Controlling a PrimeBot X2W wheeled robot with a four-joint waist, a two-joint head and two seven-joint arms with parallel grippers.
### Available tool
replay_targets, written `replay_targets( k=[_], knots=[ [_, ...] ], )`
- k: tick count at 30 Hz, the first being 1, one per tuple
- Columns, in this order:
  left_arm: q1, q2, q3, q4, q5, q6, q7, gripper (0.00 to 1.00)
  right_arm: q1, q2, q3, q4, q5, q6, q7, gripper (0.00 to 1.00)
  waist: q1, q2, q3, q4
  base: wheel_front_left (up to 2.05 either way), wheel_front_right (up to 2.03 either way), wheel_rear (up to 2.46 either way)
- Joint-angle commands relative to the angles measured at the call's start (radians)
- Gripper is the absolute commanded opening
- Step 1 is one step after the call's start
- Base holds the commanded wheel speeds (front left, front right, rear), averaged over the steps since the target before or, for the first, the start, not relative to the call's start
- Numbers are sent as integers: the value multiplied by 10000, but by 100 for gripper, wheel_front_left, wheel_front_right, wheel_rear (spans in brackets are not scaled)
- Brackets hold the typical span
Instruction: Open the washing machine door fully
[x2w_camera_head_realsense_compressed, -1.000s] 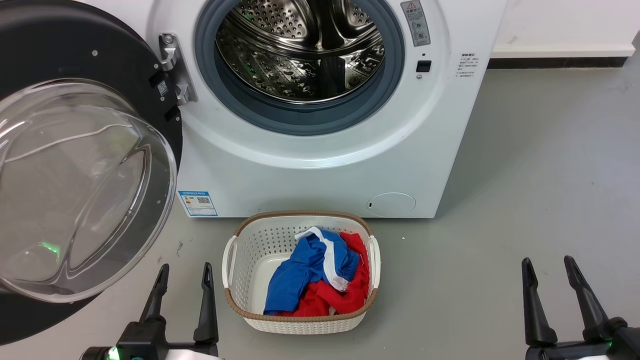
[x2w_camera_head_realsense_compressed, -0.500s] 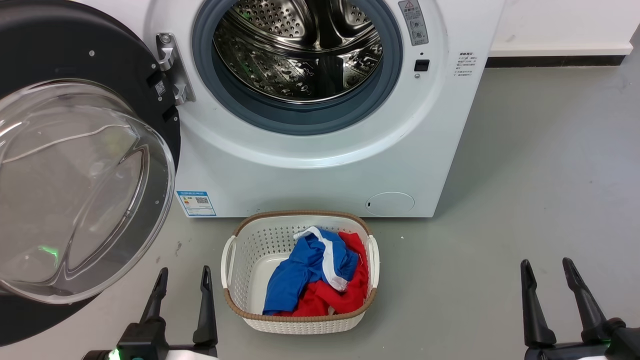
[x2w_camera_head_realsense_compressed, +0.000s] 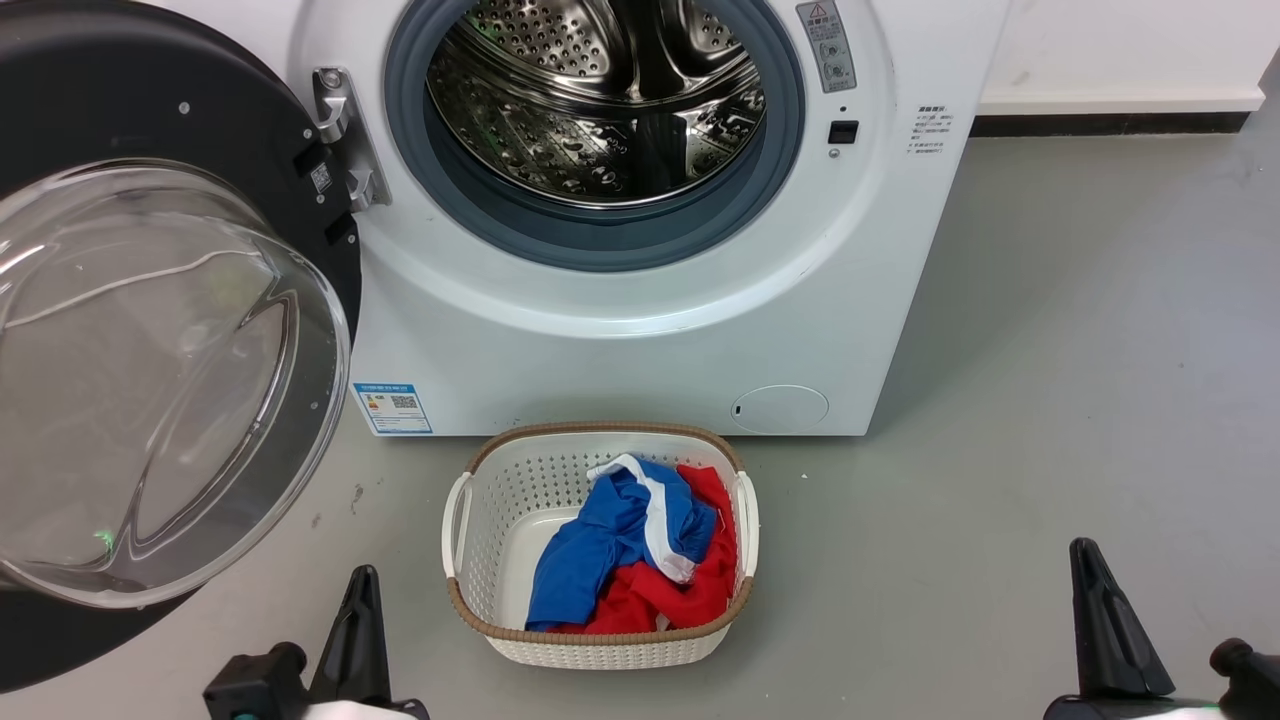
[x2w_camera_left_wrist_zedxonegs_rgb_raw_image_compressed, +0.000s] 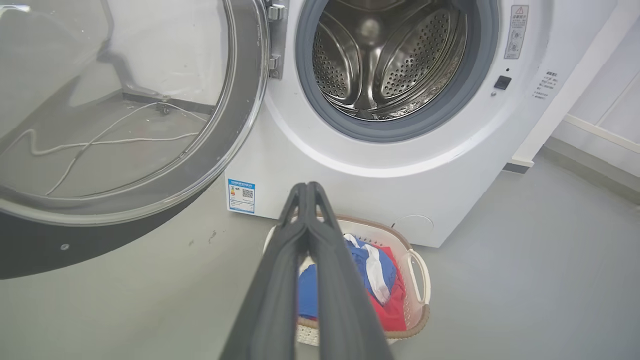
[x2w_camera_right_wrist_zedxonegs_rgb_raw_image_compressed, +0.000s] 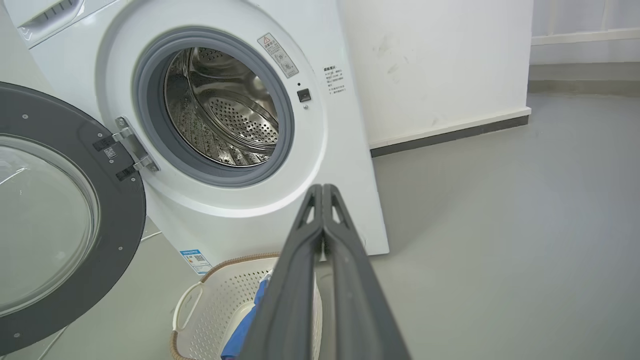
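door (x2w_camera_head_realsense_compressed: 150, 380) standing wide, one basket (x2w_camera_head_realsense_compressed: 520, 490), two tools (x2w_camera_left_wrist_zedxonegs_rgb_raw_image_compressed: 306, 187) (x2w_camera_right_wrist_zedxonegs_rgb_raw_image_compressed: 322, 188) pinched

you have bright, even, soft light in every view. the drum (x2w_camera_head_realsense_compressed: 600, 110) throws hard glints and the door (x2w_camera_head_realsense_compressed: 150, 350) glass mirrors pale streaks. a faint shadow lies right of the washer (x2w_camera_head_realsense_compressed: 620, 350). wrist views bow straight lines near their edges.

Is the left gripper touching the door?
No, the left gripper is shut on nothing and hangs over the floor, apart from the door.
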Motion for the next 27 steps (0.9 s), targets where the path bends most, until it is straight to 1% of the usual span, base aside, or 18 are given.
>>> replay_targets(
  k=[1, 13, 27],
  knots=[
    [-282, 26, 79, -86, -482, -79, 94, 0, -302, -98, 18, -43, 506, 0, 75, 0, 0, -1, -2, 1, 0, 0, 0],
    [-633, 51, 254, 160, -2682, -314, 602, 0, -760, -206, 70, 387, 2724, 0, 497, 0, 0, -1, -18, 11, 0, 0, 0],
    [-985, 67, 445, 409, -4891, -545, 1129, 0, -1192, -279, 73, 811, 4918, 0, 964, 0, 0, -1, -37, 23, 0, 0, 0]
  ],
)
